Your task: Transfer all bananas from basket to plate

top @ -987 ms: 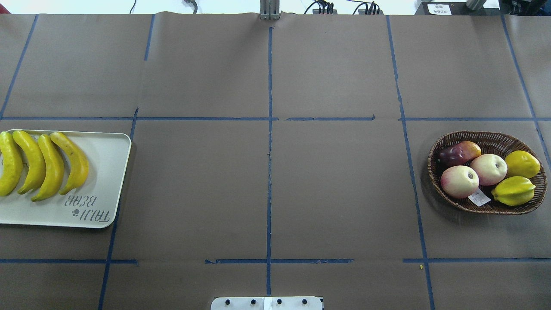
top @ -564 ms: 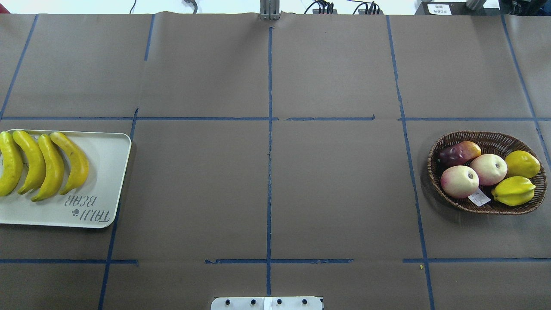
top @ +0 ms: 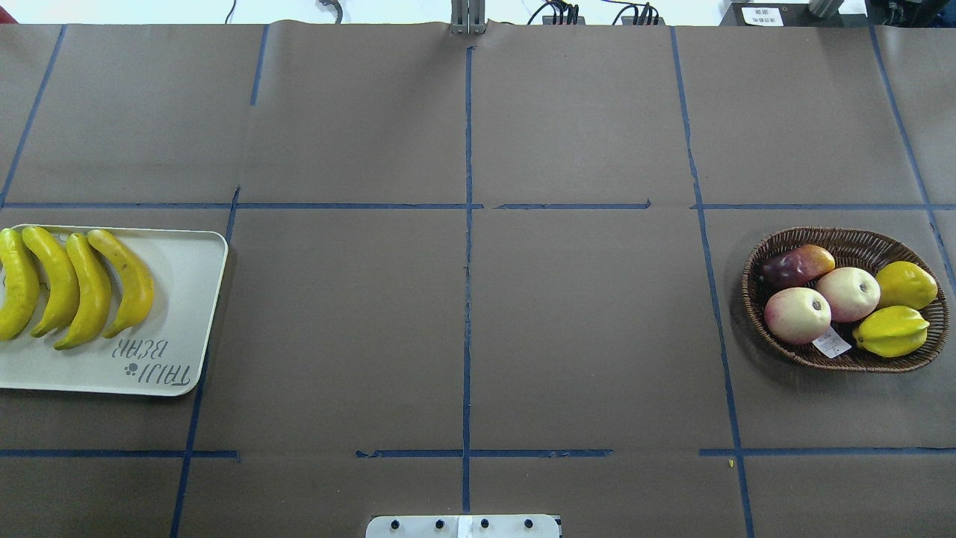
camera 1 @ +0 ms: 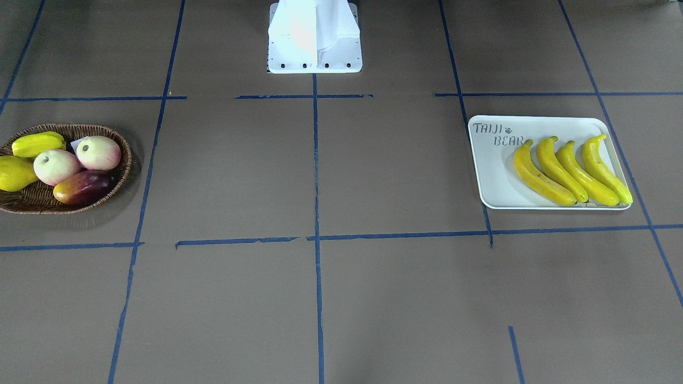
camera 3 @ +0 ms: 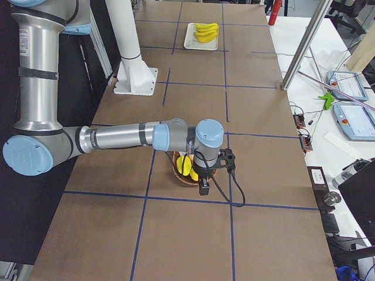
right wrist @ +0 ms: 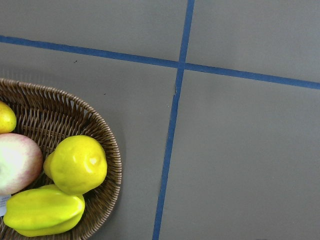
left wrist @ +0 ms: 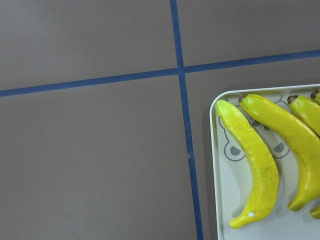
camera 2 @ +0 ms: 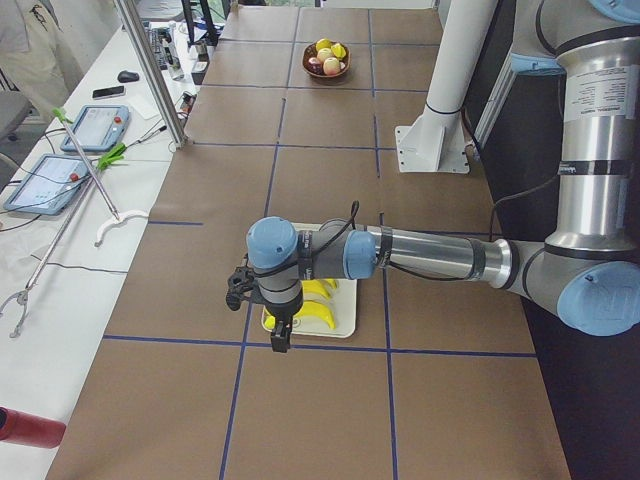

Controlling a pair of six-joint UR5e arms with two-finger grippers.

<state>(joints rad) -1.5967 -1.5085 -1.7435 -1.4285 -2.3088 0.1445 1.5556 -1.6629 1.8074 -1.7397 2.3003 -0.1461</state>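
Nothing had moved: four bananas (top: 93, 291) lay on the plate (top: 187, 299) below the left pincer (camera 2: 280, 338), none in the basket (top: 821, 237) below the right pincer (camera 3: 203, 188). The task looked finished. I could not tell how wide either pincer was.

Grey lettering on the plate (camera 1: 493, 178) read "TAIJI BEAR", with a small paw print beside it; from overhead it stood upside down. The white tag (top: 830, 344) in the basket (top: 848, 239) carried print too small to read.

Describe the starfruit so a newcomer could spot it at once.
In the overhead view, find the brown wicker basket on the right of the table. The starfruit lies at its lower right rim, beside a smooth plump yellow fruit. It alone is ridged and yellow-green.
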